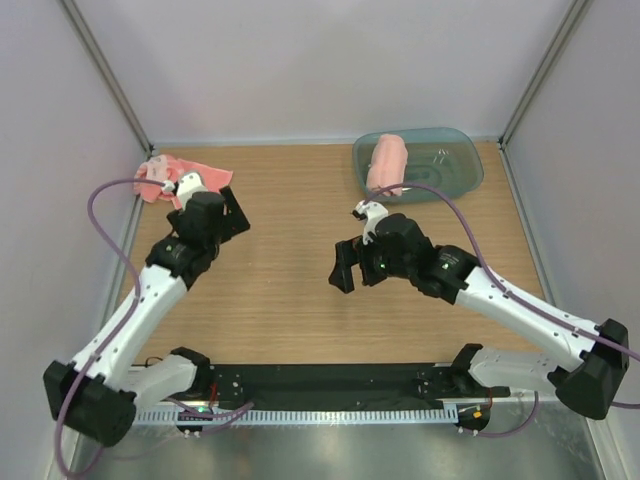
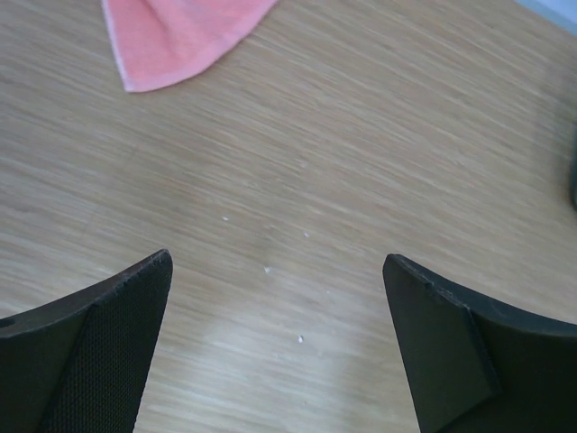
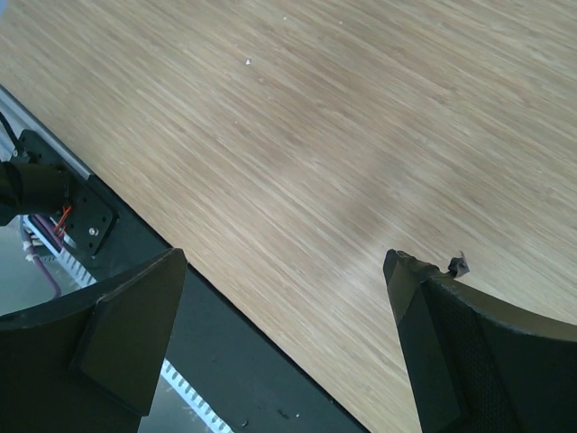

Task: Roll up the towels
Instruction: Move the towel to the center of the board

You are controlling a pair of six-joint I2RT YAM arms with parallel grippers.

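Left fingers [image 2: 90, 361] wide apart, empty, right fingers [image 3: 469, 352] wide apart, empty

The two black fingers [image 2: 99, 352] of the left arm enter from the lower corners, one left and one right, standing wide apart. Bare wood of the desk [image 2: 361, 162] shows between them, its pale grain running slantwise across the view. A few tiny white specks [image 2: 267, 270] lie on the wood just beyond the fingertips. At the top left, well apart from the fingers, a rounded corner of a salmon-pink towel [image 2: 171, 36] lies flat on the desk. A dark edge [image 2: 573, 176] cuts in at the right border; what it is cannot be told.
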